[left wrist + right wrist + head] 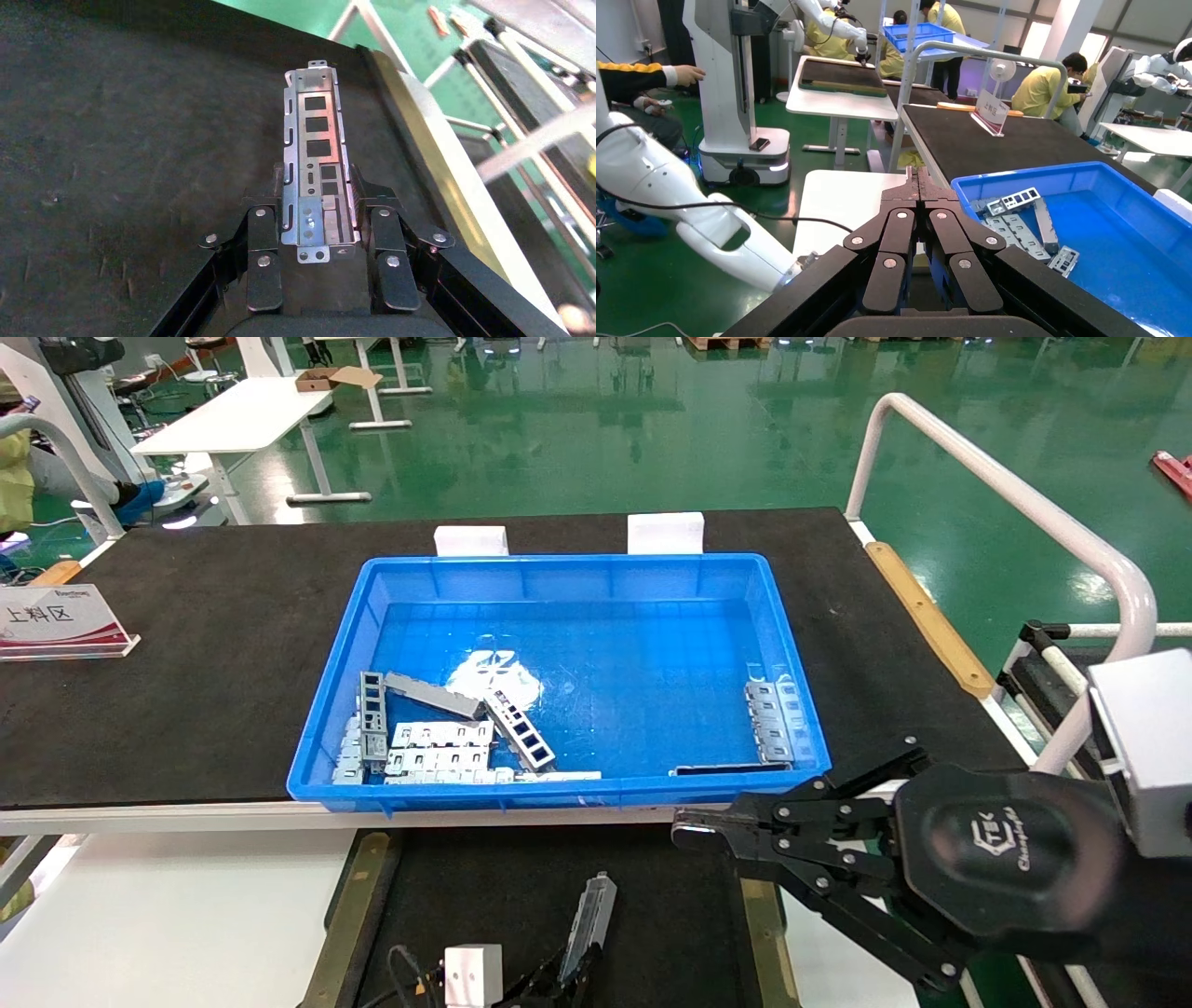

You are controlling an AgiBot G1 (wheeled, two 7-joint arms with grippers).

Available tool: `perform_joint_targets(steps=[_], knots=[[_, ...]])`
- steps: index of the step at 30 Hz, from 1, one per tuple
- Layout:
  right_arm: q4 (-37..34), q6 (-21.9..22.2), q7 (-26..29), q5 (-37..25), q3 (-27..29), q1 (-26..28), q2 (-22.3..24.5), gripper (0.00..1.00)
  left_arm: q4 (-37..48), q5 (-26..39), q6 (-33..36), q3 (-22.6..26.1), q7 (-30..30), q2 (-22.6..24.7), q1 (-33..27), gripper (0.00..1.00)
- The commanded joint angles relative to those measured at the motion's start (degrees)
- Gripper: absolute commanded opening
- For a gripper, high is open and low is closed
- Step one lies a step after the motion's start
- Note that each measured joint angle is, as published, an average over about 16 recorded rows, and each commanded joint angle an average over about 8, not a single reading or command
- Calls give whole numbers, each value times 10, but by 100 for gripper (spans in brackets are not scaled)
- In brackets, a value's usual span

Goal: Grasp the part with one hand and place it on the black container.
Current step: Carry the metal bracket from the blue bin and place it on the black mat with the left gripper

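Clearly the left gripper (320,210) is clamped across the near end of the part (313,140), whose long axis runs straight out from the fingers, low over the black container (126,140); whether it touches the surface I cannot tell. Setting it down looks like the step in hand. Meanwhile the right gripper (918,184), fingers together, hangs idle beside the blue bin (326,663).

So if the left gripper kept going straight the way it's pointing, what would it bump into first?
Probably the black container. The left gripper, shut on the part, points forward and slightly down over its matte surface, so the part's far tip would likely touch first. Beyond that lies the blue bin, though depth is unclear.
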Motion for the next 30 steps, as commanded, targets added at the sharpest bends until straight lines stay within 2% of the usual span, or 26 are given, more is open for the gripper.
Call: perform_joint_targets(steps=[1,9,30], knots=[[0,0,0,0,0,0,0,0,7,6,-14,-18,6,23,2,0],[0,0,0,0,0,0,0,0,43,12,-25,-32,3,55,-18,0],[0,0,0,0,0,0,0,0,130,-6,-37,63,-64,59,-94,0]])
